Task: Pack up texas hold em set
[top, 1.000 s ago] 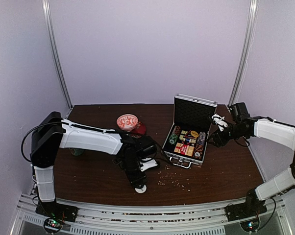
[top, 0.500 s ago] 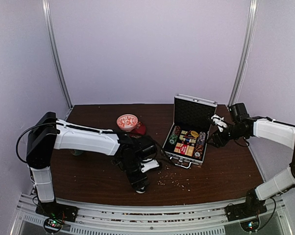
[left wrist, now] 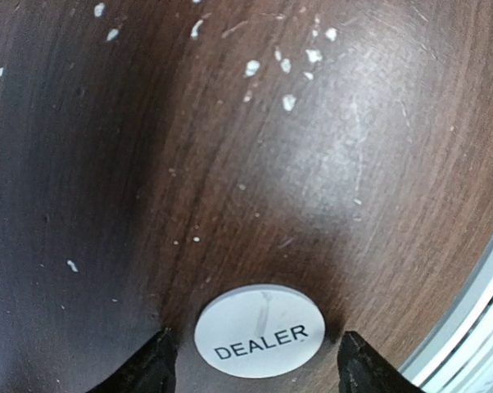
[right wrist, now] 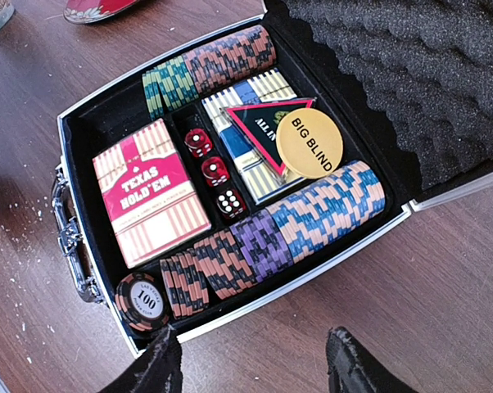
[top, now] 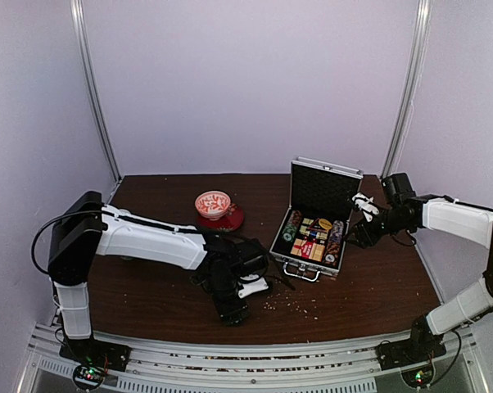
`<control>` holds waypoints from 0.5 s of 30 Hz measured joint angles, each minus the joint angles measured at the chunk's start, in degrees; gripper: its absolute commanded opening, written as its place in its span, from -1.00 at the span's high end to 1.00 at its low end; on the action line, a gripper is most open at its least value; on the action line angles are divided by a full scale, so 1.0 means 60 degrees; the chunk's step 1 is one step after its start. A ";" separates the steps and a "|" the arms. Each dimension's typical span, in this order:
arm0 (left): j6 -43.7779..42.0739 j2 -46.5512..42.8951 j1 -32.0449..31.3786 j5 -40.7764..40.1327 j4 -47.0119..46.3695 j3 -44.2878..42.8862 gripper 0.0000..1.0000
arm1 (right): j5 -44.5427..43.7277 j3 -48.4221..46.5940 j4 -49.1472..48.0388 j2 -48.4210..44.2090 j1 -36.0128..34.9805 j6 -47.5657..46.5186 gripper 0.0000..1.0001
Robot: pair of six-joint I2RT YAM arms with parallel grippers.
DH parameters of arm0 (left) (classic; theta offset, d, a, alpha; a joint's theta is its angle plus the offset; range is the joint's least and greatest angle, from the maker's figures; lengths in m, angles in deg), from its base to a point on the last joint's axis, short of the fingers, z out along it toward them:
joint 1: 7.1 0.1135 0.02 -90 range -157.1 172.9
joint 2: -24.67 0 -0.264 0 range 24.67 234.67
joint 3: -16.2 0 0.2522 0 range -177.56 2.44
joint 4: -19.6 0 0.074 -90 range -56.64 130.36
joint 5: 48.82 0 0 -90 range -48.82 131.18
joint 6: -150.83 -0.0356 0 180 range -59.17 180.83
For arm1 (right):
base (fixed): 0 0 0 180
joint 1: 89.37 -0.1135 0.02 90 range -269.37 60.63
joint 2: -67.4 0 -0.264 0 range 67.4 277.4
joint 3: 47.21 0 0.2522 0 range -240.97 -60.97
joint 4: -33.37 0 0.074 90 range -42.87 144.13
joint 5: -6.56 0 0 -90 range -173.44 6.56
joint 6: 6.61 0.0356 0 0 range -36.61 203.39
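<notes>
The silver briefcase (top: 294,262) stands open at the right middle of the table, lid upright. In the right wrist view its black tray (right wrist: 107,123) holds rows of poker chips (right wrist: 324,209), a red Texas Hold'em card box (right wrist: 151,190), red dice (right wrist: 214,170) and a yellow "BIG BLIND" disc (right wrist: 310,143). My right gripper (right wrist: 251,348) is open and empty just off the case's right rim. A white "DEALER" disc (left wrist: 259,330) lies flat on the table. My left gripper (left wrist: 255,360) is open with one finger on each side of it, near the front edge (top: 232,311).
A red-white bowl on its saucer (top: 214,205) stands at the back middle. Pale crumbs (top: 291,304) are scattered in front of the case. The metal rail (left wrist: 484,319) at the table's near edge is close to the white disc.
My left gripper has moved level over the white disc, which showed beside it in the top view a second ago and is now covered. The right arm has not moved.
</notes>
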 measured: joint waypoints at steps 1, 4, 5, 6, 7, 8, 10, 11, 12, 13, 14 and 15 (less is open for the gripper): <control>0.0004 0.0018 -0.0018 -0.0080 -0.0015 -0.0004 -0.29 | 0.0004 0.0000 0.0004 0.0000 0.0000 0.0000 -0.22; 0.0004 0.0033 -0.0036 -0.0251 -0.0022 -0.0004 -0.22 | 0.0004 0.0000 0.0011 0.0000 0.0000 -0.0004 -0.22; 0.0004 0.0044 -0.0036 -0.0280 -0.0025 -0.0004 -0.20 | 0.0004 0.0000 0.0015 0.0000 0.0000 -0.0007 -0.22; 0.0004 0.0047 -0.0036 -0.0317 -0.0033 -0.0004 -0.17 | 0.0004 0.0000 0.0018 0.0000 0.0000 -0.0007 -0.22; 0.0004 0.0047 -0.0036 -0.0331 -0.0036 -0.0004 -0.16 | 0.0007 0.0000 0.0022 0.0000 0.0000 -0.0011 -0.22; 0.0007 0.0051 -0.0036 -0.0350 -0.0044 -0.0004 -0.15 | 0.0004 0.0000 0.0026 0.0000 0.0004 -0.0015 -0.22; 0.0007 0.0058 -0.0036 -0.0361 -0.0051 -0.0004 -0.14 | 0.0007 0.0000 0.0033 0.0000 0.0000 -0.0018 -0.22; 0.0007 0.0058 -0.0040 -0.0361 -0.0055 -0.0004 -0.14 | 0.0007 0.0000 0.0044 0.0000 0.0000 -0.0022 -0.22; 0.0011 0.0062 -0.0040 -0.0364 -0.0055 -0.0004 -0.13 | 0.0007 0.0000 0.0055 0.0000 0.0004 -0.0022 -0.22; 0.0011 0.0062 -0.0044 -0.0382 -0.0062 -0.0004 -0.10 | 0.0007 0.0000 0.0058 0.0000 0.0004 -0.0025 -0.21; 0.0015 0.0066 -0.0051 -0.0397 -0.0066 -0.0004 -0.07 | 0.0007 0.0000 0.0062 0.0000 0.0004 -0.0025 -0.21; 0.0029 0.0066 -0.0058 -0.0415 -0.0069 -0.0004 -0.05 | 0.0007 0.0000 0.0062 0.0000 0.0004 -0.0025 -0.21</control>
